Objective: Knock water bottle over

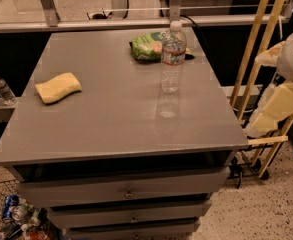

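Observation:
The water bottle [173, 56] stands upright on the grey table [111, 124], toward the back right. It is clear and ribbed, with a white cap and a white label with a red band. My gripper is partly in view. Its open cream-white fingers show at the right edge, beyond the table's right side and apart from the bottle.
A green snack bag [147, 45] lies just behind the bottle. A yellow sponge [58, 87] lies at the table's left. A small clear bottle [2, 88] stands on a low shelf at the left. A wooden rack [256, 49] stands at the right. A basket of cans [13, 219] sits on the floor at the lower left.

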Motion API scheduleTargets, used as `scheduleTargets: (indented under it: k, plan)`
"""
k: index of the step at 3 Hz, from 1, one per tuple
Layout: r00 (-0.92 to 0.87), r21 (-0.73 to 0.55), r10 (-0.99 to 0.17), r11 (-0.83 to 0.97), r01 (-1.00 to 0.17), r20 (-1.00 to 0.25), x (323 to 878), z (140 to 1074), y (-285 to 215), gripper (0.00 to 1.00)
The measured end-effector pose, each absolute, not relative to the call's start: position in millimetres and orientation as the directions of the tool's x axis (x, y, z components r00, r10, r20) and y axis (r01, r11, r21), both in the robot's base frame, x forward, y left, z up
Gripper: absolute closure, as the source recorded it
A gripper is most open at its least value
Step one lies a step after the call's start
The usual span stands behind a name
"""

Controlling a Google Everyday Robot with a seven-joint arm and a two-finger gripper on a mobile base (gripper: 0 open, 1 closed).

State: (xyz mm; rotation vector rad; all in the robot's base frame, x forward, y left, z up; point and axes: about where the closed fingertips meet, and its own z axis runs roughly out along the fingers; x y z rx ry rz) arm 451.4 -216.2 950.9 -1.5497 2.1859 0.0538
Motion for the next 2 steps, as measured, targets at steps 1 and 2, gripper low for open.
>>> scheduleTargets:
  k: [1,2]
  plan:
    - [-0.272,-0.14,-0.758,0.43,-0.892,-0.593,480.3,900.8,-196.5,0.0]
    - [-0.265,-0.142,-0.687,0.475,-0.868,-0.677,498.1,913.0,-182.5,0.0]
